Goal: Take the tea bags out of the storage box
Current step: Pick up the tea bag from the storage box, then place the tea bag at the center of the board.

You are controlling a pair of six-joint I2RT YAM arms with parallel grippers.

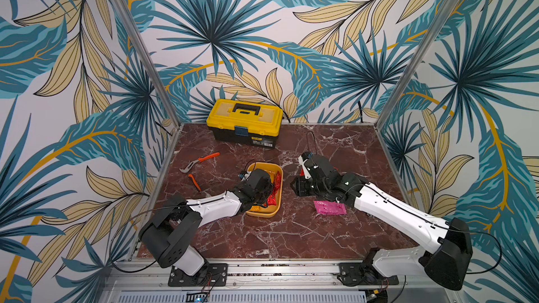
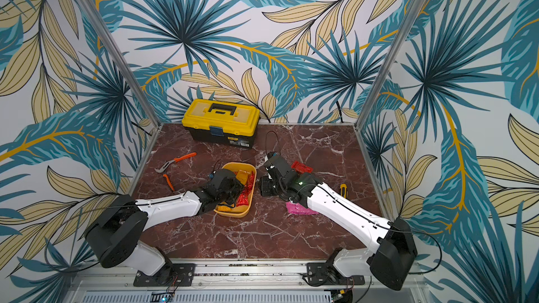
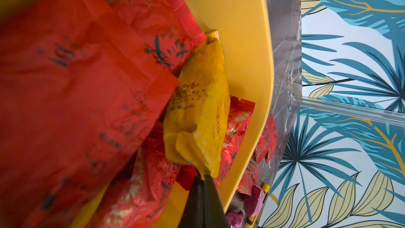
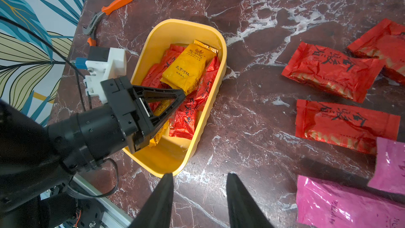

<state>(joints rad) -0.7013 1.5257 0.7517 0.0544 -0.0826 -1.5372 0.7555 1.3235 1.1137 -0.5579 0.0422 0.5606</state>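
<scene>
The yellow-orange storage box (image 1: 264, 214) (image 4: 166, 163) sits mid-table. Several red tea bags (image 4: 188, 110) (image 3: 76, 84) and a yellow tea bag (image 4: 186, 69) (image 3: 197, 106) lie inside it. My left gripper (image 3: 202, 176) (image 4: 184, 94) reaches into the box and is shut on a corner of the yellow tea bag. The right gripper (image 4: 199, 174) hovers open and empty over bare table beside the box's corner. More tea bags lie on the table to the right of the box: red ones (image 4: 328, 71) (image 2: 302, 167) and pink ones (image 4: 341, 202) (image 1: 329, 207).
A yellow-lidded black toolbox (image 1: 245, 120) stands at the back. Orange-handled pliers (image 1: 201, 161) and another orange-handled tool (image 1: 194, 182) lie left of the box. A yellow-black utility knife (image 2: 344, 190) lies right of the right arm. Patterned walls enclose the table.
</scene>
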